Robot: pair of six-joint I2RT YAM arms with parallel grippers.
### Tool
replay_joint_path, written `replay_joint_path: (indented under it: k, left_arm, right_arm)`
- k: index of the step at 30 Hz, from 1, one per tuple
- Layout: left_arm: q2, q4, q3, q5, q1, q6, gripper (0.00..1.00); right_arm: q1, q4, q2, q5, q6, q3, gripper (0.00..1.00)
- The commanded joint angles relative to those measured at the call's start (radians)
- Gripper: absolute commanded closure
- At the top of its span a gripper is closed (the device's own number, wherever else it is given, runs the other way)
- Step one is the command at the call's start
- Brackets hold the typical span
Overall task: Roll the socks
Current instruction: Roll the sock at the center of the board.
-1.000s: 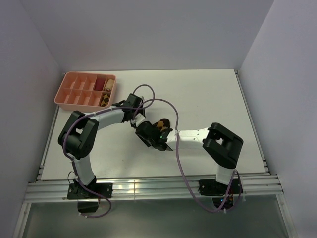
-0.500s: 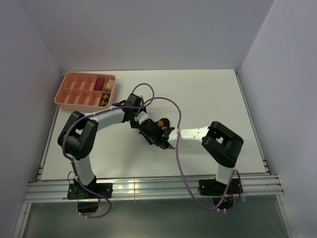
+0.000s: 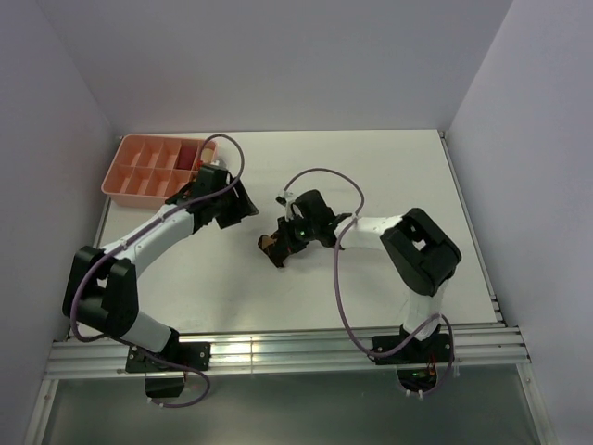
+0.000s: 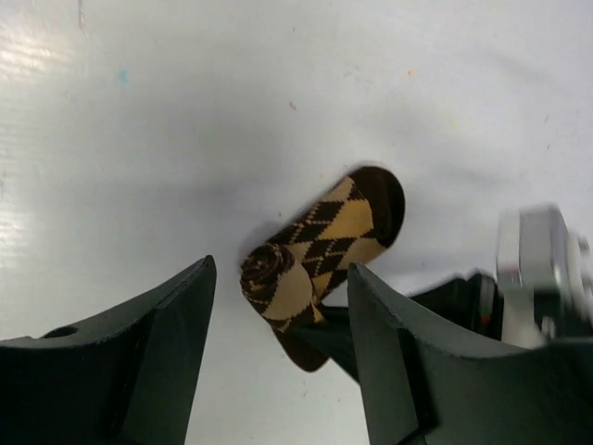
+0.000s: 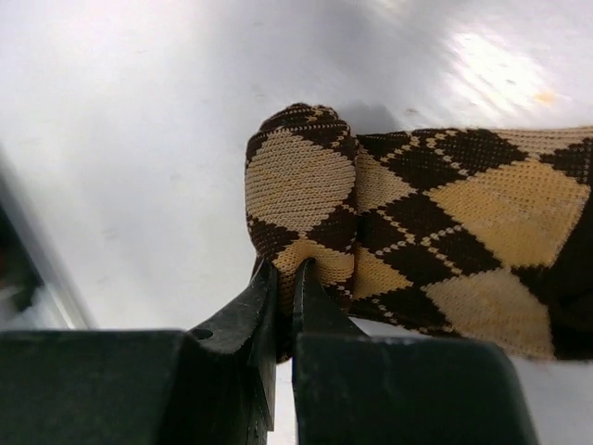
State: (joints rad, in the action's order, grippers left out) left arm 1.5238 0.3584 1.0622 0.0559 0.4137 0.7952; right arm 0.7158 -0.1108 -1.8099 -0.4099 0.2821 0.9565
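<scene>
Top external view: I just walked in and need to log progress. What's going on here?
The right gripper is shut on the dark brown and tan argyle fabric socks, pinching them just beside the rolled end. They sit near the middle of the white table, rolled only part way, with the rest not yet rolled. The left gripper hangs open nearby, not touching them.

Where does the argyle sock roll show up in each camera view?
Top external: argyle sock roll at table centre, at the tip of the right pincer.
Left wrist: picture centre, lying slantwise.
Right wrist: fills centre and right.
Shared landmark: the right pincer, clamped on the roll, visible in all three.
</scene>
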Motion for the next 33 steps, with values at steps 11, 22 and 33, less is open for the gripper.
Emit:
replay_joint_path:
  k: [11,22,33]
  left_arm:
    - [-0.028,-0.153,-0.252,0.094,0.111,0.124,0.38]
    - [0.114,-0.153,-0.209,0.041,0.122,0.099,0.45]
    - [0.206,-0.047,-0.116,0.022,0.143,0.053,0.50]
  right_arm:
    - [-0.127,0.063,-0.259,-0.480,0.200,0.071,1.00]
    - [-0.144,0.068,-0.273,-0.448,0.212,0.051,1.00]
    - [-0.112,0.129,0.009,-0.127,0.082,0.002,0.53]
